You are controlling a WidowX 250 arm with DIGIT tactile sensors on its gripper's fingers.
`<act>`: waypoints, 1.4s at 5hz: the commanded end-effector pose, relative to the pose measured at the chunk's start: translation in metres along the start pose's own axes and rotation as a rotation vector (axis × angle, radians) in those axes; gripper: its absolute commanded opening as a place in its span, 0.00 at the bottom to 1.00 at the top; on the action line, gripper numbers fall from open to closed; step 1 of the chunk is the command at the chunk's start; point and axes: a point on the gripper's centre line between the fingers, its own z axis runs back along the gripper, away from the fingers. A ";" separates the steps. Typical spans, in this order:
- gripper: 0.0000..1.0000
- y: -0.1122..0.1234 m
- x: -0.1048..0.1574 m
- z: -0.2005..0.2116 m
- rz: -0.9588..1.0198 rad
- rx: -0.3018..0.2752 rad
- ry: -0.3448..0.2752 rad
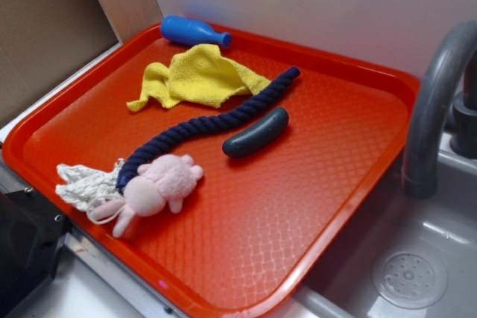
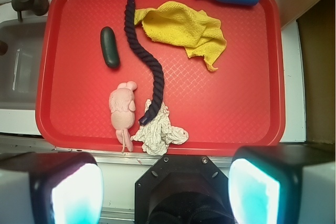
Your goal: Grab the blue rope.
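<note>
The blue rope [image 1: 205,124] is a long navy twisted cord lying across the red tray [image 1: 320,184], with its near left end on a crumpled whitish cloth. In the wrist view the rope [image 2: 144,56] runs from the tray's far edge down to the whitish cloth. My gripper [image 2: 165,187] hangs high above the tray's near edge, short of the whitish cloth. Its two pads stand wide apart with nothing between them. The gripper does not show in the exterior view.
On the tray lie a yellow cloth [image 1: 195,74], a bright blue bottle-shaped toy [image 1: 194,32], a dark grey-blue sausage-shaped piece [image 1: 256,132] and a pink plush animal [image 1: 158,188] touching the rope's near end. A grey faucet [image 1: 432,102] and sink [image 1: 410,273] are right of the tray.
</note>
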 end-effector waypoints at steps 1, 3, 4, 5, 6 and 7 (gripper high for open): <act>1.00 0.000 0.000 0.000 0.000 0.000 0.000; 1.00 -0.018 0.048 -0.043 -0.205 -0.100 -0.104; 1.00 -0.018 0.071 -0.077 -0.319 -0.133 -0.139; 1.00 -0.021 0.086 -0.108 -0.371 -0.157 -0.138; 1.00 -0.020 0.092 -0.131 -0.374 -0.108 -0.114; 1.00 -0.020 0.092 -0.156 -0.387 -0.048 -0.066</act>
